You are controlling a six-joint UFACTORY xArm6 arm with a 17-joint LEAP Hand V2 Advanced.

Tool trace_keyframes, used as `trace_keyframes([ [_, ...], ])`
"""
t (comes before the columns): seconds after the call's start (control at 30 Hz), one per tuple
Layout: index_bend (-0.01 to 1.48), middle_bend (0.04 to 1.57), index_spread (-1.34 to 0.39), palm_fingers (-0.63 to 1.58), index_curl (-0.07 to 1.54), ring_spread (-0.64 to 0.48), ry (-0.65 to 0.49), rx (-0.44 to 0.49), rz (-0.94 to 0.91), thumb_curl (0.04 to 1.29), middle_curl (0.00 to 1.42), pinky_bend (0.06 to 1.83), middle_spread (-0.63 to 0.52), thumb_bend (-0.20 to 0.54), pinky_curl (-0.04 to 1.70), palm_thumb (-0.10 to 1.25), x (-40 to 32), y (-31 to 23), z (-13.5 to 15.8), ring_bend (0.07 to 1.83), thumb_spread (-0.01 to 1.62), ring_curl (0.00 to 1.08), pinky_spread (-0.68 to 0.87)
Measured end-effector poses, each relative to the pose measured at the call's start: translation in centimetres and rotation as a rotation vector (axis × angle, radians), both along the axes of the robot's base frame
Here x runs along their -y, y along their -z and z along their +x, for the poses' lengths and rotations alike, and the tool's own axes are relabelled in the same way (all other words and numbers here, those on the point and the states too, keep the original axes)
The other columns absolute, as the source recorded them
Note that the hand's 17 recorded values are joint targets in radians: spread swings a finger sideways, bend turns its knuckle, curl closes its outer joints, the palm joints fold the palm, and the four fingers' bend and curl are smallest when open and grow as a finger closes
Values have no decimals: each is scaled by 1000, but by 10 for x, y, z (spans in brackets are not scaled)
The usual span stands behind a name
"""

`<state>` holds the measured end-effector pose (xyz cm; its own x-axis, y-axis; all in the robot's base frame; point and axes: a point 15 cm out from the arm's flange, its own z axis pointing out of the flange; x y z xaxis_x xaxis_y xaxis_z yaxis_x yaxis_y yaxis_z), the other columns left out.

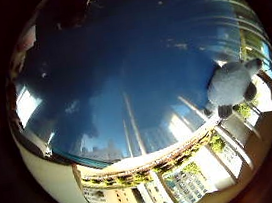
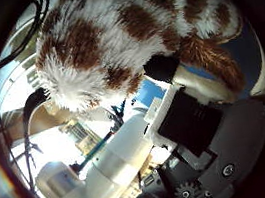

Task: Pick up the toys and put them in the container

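Note:
A fluffy white plush toy with brown patches (image 2: 111, 31) fills much of the thumb side view, close against my palm. My right hand (image 2: 186, 121) shows as white and black parts under it. A black fingertip (image 2: 162, 68) curls up and presses into the fur. A small grey plush toy (image 1: 232, 88) lies on a glossy blue surface (image 1: 137, 71) near that surface's edge. I cannot tell whether the blue surface is the container.
The white arm (image 2: 108, 168) runs back from the hand. Beyond the blue surface's rim lies a pale ledge (image 1: 149, 163), with bright windows and buildings (image 1: 187, 185) past it. A dark shape (image 1: 71, 9) sits at the far side of the blue surface.

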<state>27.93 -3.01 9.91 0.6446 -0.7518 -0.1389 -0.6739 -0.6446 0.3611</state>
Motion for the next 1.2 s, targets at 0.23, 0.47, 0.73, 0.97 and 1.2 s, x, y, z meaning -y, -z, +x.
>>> trace_keyframes([
  [0.23,260,938,-539,1115,212,-14,42,78,13,540,772,1085,-236,-4,348,970,10,-11,13,1226,1009,702,290],
  [0.47,436,1056,-742,1042,241,-81,65,58,12,629,919,1433,-264,8,528,1052,13,-27,2,1284,1045,779,223],
  [0.73,598,1132,-932,944,310,-126,161,4,12,714,1038,1583,-274,-13,649,1046,46,-78,-28,1353,1065,847,170],
  [0.97,690,1182,-1048,871,411,-142,243,80,16,769,1102,1632,-270,-12,707,1015,72,-152,-15,1413,1072,880,145],
  [1.2,712,1222,-1115,820,526,-147,293,186,75,807,1131,1660,-260,-14,742,999,72,-224,7,1455,1076,892,134],
])
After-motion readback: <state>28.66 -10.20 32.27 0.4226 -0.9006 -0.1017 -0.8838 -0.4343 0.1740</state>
